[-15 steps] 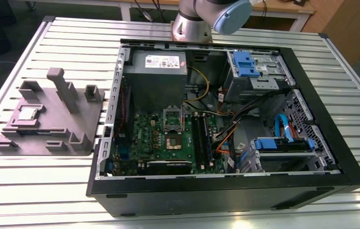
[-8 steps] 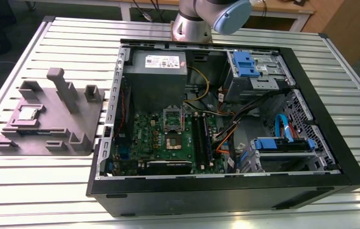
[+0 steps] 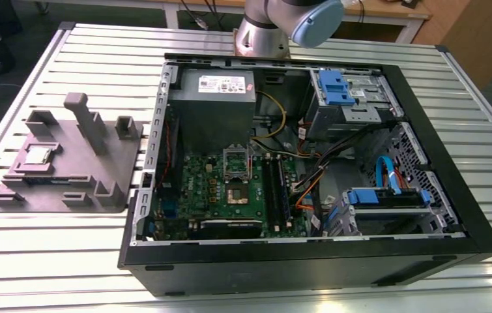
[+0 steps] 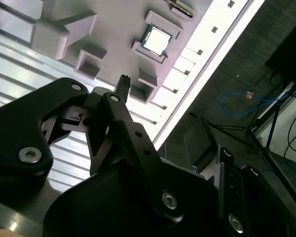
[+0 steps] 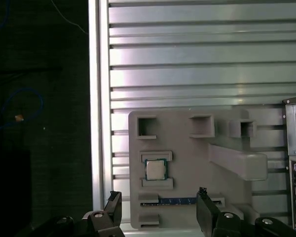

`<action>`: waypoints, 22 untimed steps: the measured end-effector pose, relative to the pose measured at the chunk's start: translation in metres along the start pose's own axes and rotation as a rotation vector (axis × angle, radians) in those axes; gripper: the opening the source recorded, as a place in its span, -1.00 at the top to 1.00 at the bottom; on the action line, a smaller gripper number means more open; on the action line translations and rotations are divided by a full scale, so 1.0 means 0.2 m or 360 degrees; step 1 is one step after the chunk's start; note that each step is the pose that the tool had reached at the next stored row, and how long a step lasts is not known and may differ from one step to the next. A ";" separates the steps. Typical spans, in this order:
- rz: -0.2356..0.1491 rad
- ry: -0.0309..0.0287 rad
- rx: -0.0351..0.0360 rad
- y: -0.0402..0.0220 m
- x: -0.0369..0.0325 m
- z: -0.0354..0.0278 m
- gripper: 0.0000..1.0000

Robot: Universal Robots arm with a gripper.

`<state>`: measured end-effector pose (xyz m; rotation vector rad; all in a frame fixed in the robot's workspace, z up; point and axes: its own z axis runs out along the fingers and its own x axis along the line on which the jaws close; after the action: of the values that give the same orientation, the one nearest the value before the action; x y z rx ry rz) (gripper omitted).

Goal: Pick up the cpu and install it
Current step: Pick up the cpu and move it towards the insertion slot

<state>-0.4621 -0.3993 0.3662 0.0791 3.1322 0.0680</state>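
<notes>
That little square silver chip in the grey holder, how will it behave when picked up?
The small flat square silver-topped cpu looks rigid and probably light, being thin. It lies flat, seated in the grey moulded holder, so it shouldn't roll or tip. Its smooth metal top and thin edges may be slippery for the open gripper.

One cpu [image 3: 37, 155] is resting on one grey fixture [image 3: 111, 166] at the exterior view's left, while one open computer case [image 3: 315, 261] is lying at centre, carrying one power supply [image 3: 215, 107], one motherboard [image 3: 198, 179] and two blue drive brackets [image 3: 334, 88].
</notes>
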 end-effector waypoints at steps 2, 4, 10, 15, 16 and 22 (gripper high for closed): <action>-0.0001 0.00001 0.0000 -0.001 0.000 0.014 -0.41; -0.0002 0.00002 0.0000 -0.001 0.000 0.025 -0.41; -0.0005 0.00002 -0.0001 -0.004 0.000 0.072 -0.41; -0.0009 0.00004 -0.0001 -0.009 0.001 0.117 -0.41; -0.0013 0.00006 -0.0001 -0.010 0.001 0.126 -0.41; -0.0096 0.00038 0.0001 -0.014 -0.005 0.176 -0.41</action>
<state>-0.4608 -0.4006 0.3308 -0.0152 3.1343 0.0670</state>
